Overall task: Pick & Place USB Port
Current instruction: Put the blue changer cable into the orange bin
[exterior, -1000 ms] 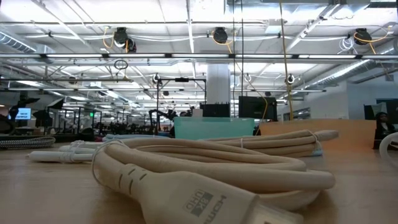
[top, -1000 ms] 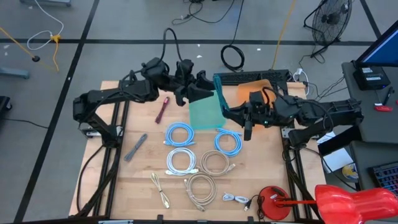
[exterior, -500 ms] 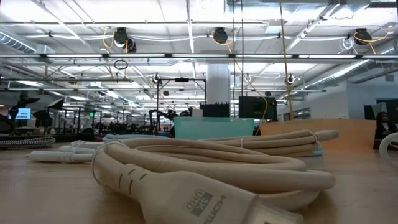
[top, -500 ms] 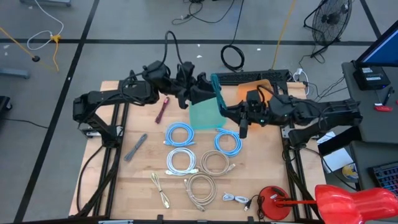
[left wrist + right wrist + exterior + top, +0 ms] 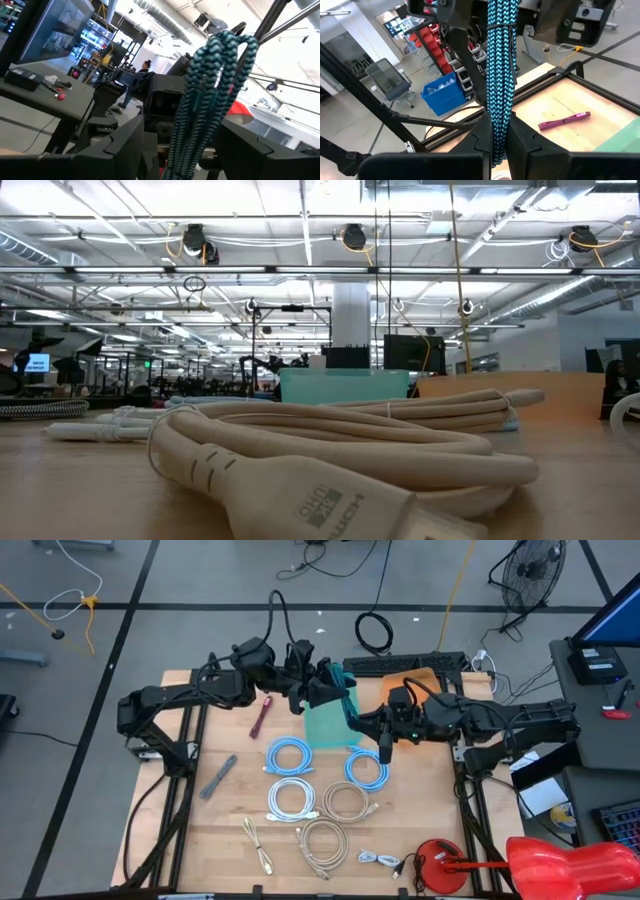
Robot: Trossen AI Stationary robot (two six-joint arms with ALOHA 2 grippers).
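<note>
The right gripper (image 5: 499,142) has its fingers clamped on a bundled teal-and-black braided cable (image 5: 499,65) (folded in a loop), which hangs between the left gripper's (image 5: 175,145) spread fingers, over the green translucent bin (image 5: 328,722) on the wooden surface (image 5: 225,825).
</note>
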